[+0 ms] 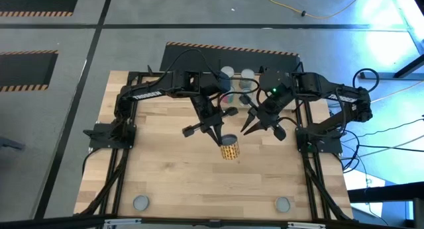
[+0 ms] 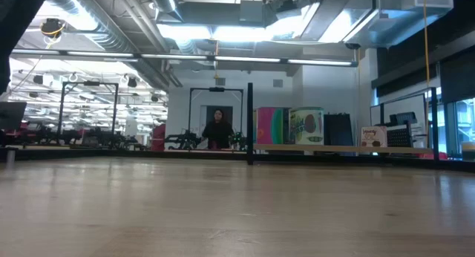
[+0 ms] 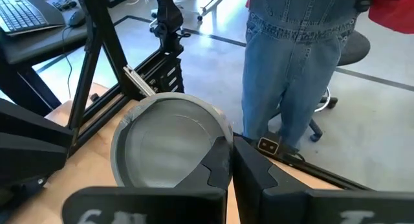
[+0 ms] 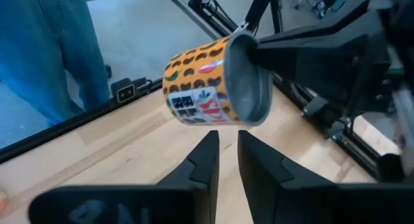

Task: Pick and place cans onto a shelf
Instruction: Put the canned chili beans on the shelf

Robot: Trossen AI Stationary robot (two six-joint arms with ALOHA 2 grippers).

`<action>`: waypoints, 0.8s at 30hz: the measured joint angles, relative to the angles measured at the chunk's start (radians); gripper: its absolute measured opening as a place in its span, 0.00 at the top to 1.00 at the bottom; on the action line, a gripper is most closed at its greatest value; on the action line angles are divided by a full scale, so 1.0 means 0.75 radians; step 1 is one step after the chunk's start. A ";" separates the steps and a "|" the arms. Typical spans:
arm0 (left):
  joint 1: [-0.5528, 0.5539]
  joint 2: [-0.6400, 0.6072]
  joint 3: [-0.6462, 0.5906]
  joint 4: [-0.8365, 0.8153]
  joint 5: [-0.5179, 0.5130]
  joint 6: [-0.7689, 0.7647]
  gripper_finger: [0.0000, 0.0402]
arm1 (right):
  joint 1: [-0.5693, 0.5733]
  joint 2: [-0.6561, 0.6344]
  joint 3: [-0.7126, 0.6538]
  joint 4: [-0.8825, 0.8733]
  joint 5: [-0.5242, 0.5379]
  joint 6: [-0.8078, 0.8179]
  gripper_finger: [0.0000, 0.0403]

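The left gripper (image 1: 222, 140) is hanging over the middle of the wooden worktop (image 1: 165, 183), its jaws pressed tight on the rim of an orange-labelled can (image 1: 229, 149). In the right wrist view that can (image 4: 213, 85) is showing tipped on its side in the air, its silver-grey end turned toward the left arm's dark fingers and its patterned label facing out, clear of the worktop (image 4: 97, 159) below. The left wrist view is looking straight onto the can's round grey end (image 3: 169, 143), with one fingertip (image 3: 217, 166) lying over its edge.

The right gripper (image 1: 254, 128) is sitting just beside the held can, on the right arm's side, its jaws standing slightly apart with a narrow gap between them and nothing held; they are pointing toward the can without touching it.

Other cans (image 1: 237, 75) are standing at the far edge of the worktop, partly hidden behind the arms. In the low view the shelf (image 2: 341, 148) is showing at the far side with a pink-and-green can (image 2: 272, 125) and a pale one (image 2: 306, 126) on it. A person in jeans (image 3: 297, 62) is standing beyond the worktop.
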 joint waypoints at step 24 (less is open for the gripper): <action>0.073 0.003 -0.002 0.019 -0.793 -0.130 1.00 | 0.007 -0.178 0.240 -0.131 0.676 0.269 0.85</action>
